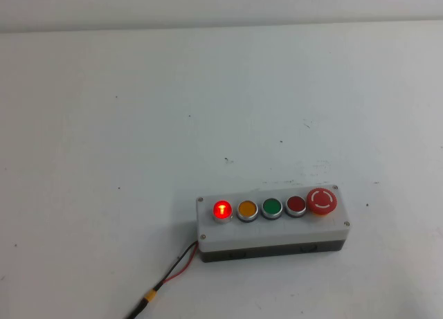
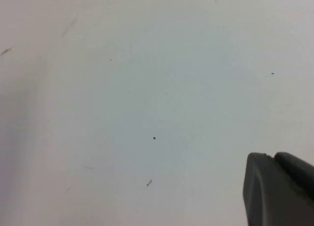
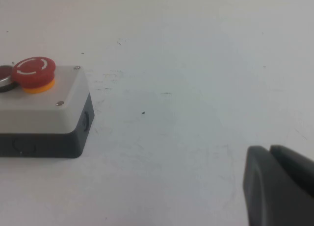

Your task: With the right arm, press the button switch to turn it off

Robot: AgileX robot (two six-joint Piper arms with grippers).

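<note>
A white surface (image 1: 138, 125) carries a grey switch box (image 1: 273, 230) near its front edge, right of centre. Along the top of the box runs a row of five buttons: a lit red button (image 1: 221, 210) at the left end, then an orange button (image 1: 247, 210), a green button (image 1: 271, 208), a dark red button (image 1: 295, 205) and a red mushroom stop button (image 1: 322, 201) at the right end. A red and black cable (image 1: 169, 274) trails from the box toward the front edge.

Neither arm appears in the overhead view. The right claw (image 3: 279, 187) shows only as a dark corner in its wrist view, off the right end of the box and apart from it; whether it is open cannot be told. The left claw (image 2: 277, 189) hovers over bare surface, likewise unreadable.

The task seems barely begun, in the approach step. Next, the right arm would likely need to travel over the box and press down on the lit button.
</note>
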